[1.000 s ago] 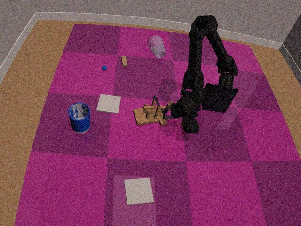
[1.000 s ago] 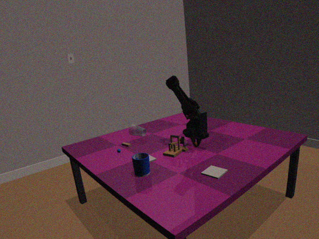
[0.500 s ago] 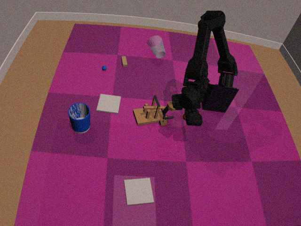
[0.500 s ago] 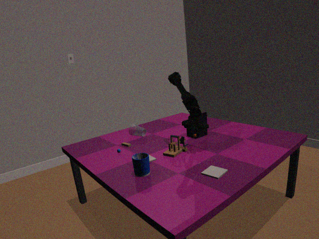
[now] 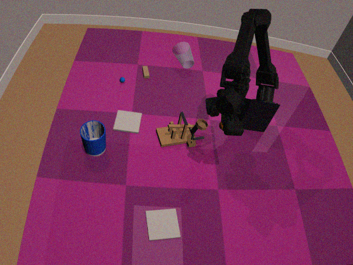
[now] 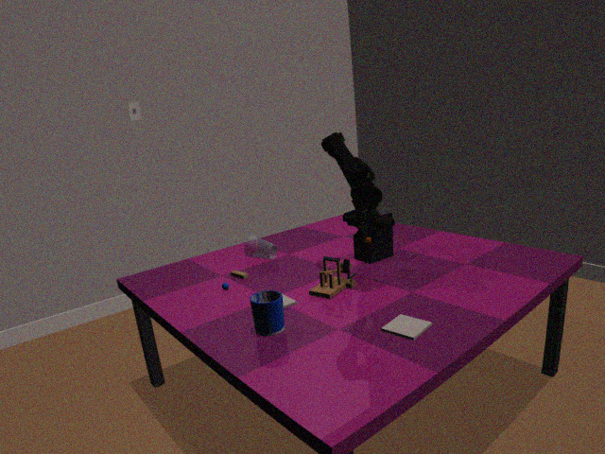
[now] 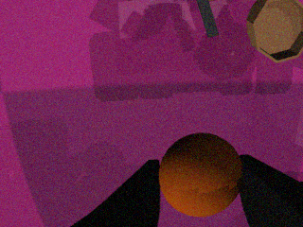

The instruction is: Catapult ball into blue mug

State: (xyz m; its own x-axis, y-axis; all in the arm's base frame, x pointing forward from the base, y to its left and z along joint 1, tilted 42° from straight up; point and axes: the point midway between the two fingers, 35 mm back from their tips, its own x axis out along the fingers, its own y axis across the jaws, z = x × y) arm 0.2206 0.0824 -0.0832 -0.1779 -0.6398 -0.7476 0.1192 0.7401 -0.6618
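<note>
Grey wall point(image 5: 159, 8) point(image 6: 219, 122), darker wall point(image 6: 478, 122) adjoining; tan floor point(image 5: 20, 94) point(image 6: 63, 386); 1 checkered table point(image 5: 171, 168) point(image 6: 312, 386) (loudly pink).

So I've got the orange ball point(image 5: 221, 125) point(image 6: 368, 239) point(image 7: 201, 174) pinched between my fingers, up off the table. The little wooden catapult point(image 5: 174, 136) point(image 6: 328, 290) point(image 7: 276, 29) sits on the table, cup empty. Blue mug point(image 5: 94, 143) point(image 6: 267, 313) stands upright, well apart from the catapult, streaky white inside.
</note>
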